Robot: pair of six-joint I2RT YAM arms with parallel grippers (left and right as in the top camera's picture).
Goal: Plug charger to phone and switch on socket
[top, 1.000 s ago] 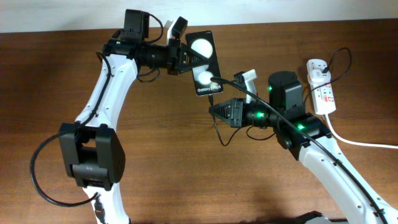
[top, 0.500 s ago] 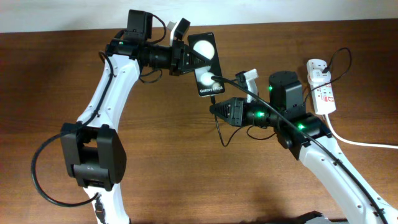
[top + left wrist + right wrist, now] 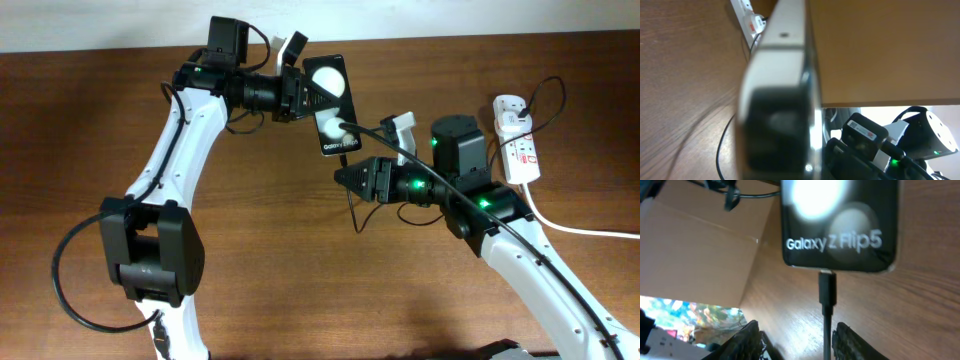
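My left gripper (image 3: 303, 92) is shut on the phone (image 3: 333, 108) and holds it above the table, tilted on its side. The black phone shows two white spots and white text; the left wrist view shows it edge-on (image 3: 785, 75). The charger (image 3: 351, 205) is a thin black cable, and its plug tip (image 3: 827, 287) sits against the middle of the phone's (image 3: 840, 225) bottom edge. My right gripper (image 3: 346, 176) is just below the phone. In the right wrist view its fingers (image 3: 800, 340) are open, with the cable running between them. The white socket (image 3: 520, 140) lies at the far right.
The socket's thick white cord (image 3: 580, 228) trails off to the right edge. The charger cable runs under my right arm (image 3: 480, 205) to the socket. In the left wrist view the socket (image 3: 747, 15) is at the top and my right arm (image 3: 880, 145) is at the bottom right.
My left gripper has shifted slightly right and tilted the phone more on its edge. My right gripper has opened under the phone.
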